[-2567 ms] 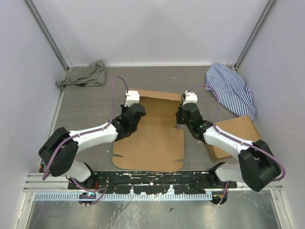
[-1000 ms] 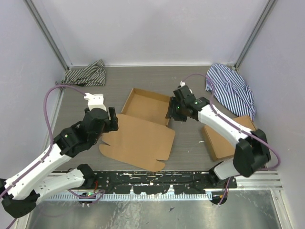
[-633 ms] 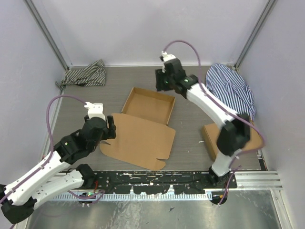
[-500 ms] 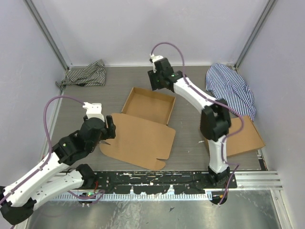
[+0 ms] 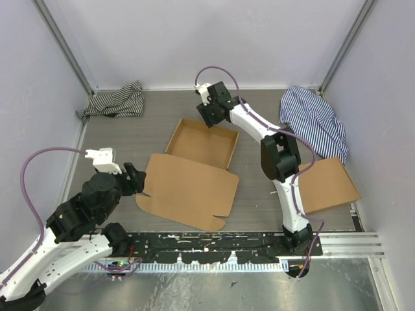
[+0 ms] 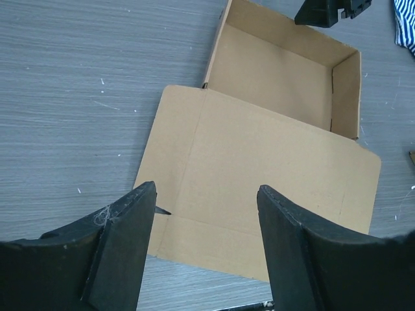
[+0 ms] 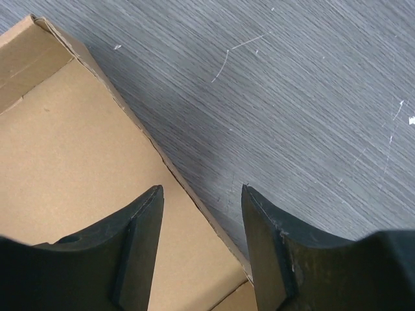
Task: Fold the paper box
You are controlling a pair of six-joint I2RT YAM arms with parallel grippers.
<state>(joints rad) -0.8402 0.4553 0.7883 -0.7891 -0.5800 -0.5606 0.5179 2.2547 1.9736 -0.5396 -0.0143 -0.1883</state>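
The paper box (image 5: 201, 144) lies mid-table as a shallow brown tray with its walls up. Its wide lid flap (image 5: 190, 192) lies flat toward me. In the left wrist view the tray (image 6: 275, 74) is beyond the flap (image 6: 259, 172). My left gripper (image 6: 206, 188) hovers open above the flap's near left corner, holding nothing; from above the left gripper (image 5: 137, 183) sits just left of the flap. My right gripper (image 5: 208, 120) is at the tray's far wall. It stands open (image 7: 202, 188), with the wall's edge (image 7: 152, 152) running between its fingers, not pinched.
A second brown cardboard box (image 5: 326, 185) lies at the right, near the right arm's base. One striped cloth (image 5: 115, 102) is bunched at the back left and another (image 5: 316, 121) at the back right. Side walls close in the table.
My right arm swung from the tray's right wall round to its far edge. My left arm pulled back toward the near left, off the lid flap. The box turned a little.
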